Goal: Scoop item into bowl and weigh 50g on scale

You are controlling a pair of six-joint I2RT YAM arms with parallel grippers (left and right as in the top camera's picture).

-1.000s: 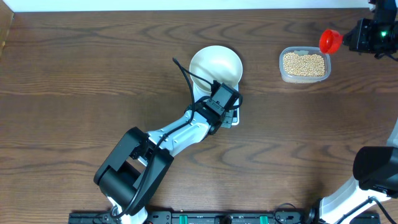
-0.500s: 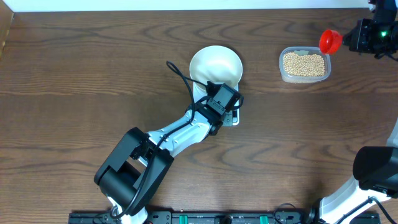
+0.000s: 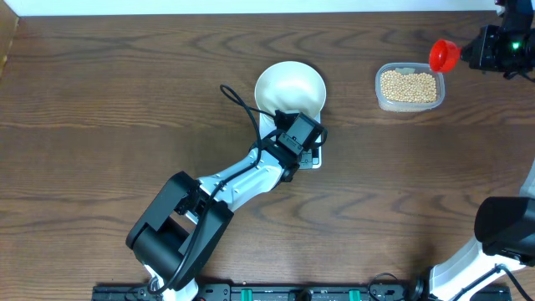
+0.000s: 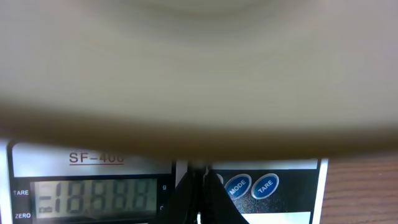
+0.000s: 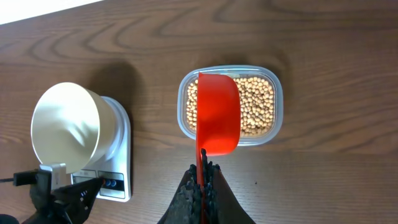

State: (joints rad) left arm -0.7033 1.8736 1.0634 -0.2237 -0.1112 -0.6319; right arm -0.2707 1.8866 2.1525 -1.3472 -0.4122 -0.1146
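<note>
The white bowl (image 3: 290, 88) stands on the white scale (image 3: 315, 164) mid-table. My left gripper (image 3: 307, 150) is shut, its tips (image 4: 202, 177) pressed together on the scale's button panel just left of the blue MODE button (image 4: 237, 185). The grey display (image 4: 93, 196) is lit with all its digit segments. In the left wrist view the bowl (image 4: 199, 68) fills the upper part. My right gripper (image 5: 203, 171) is shut on the handle of a red scoop (image 5: 217, 115), held above the clear tub (image 5: 277, 118) of tan beans (image 5: 258, 106). No beans show in the scoop.
The clear tub (image 3: 409, 86) sits to the right of the bowl, near the table's far edge. The left arm (image 3: 242, 180) stretches from the near edge up to the scale, with a black cable (image 3: 238, 100) looping beside the bowl.
The left arm's cable loop has shifted slightly to the left. Both grippers, the scoop and the bowl stay where they were.
</note>
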